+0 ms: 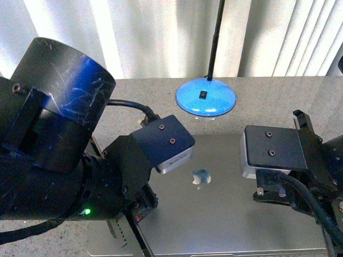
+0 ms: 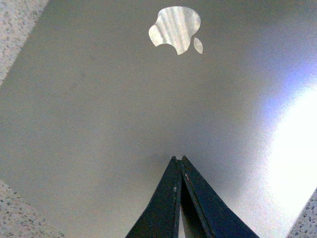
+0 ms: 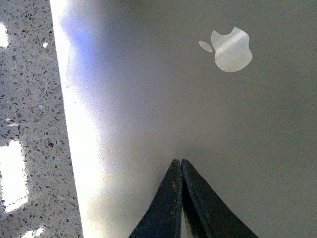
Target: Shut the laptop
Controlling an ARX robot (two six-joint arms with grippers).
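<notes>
Where the laptop (image 1: 221, 217) lay: lid down, flat on the speckled grey worktop (image 3: 29, 99).
Left gripper (image 2: 178, 159): jaws pressed together, tip over the lid.
Right gripper (image 3: 179, 161): likewise closed, over the lid.
Room: blue lamp base (image 1: 206, 97) stood behind; pale curtains (image 1: 156, 32) hung beyond.

Behind the table (image 1: 272, 87) we see pale curtains (image 1: 156, 32) hanging in soft vertical folds, brightly lit from behind, with narrower pleats (image 1: 303, 26) towards the right. The table has a grey speckled stone top, and in the right wrist view we can make out its dark and white flecks and some glaring patches of reflected light (image 3: 12, 173). Near its far edge stands a lamp (image 1: 206, 98) with a round glossy blue base, a small black switch (image 1: 203, 95) on it, and a thin black stem (image 1: 216, 35) rising out of view.
</notes>
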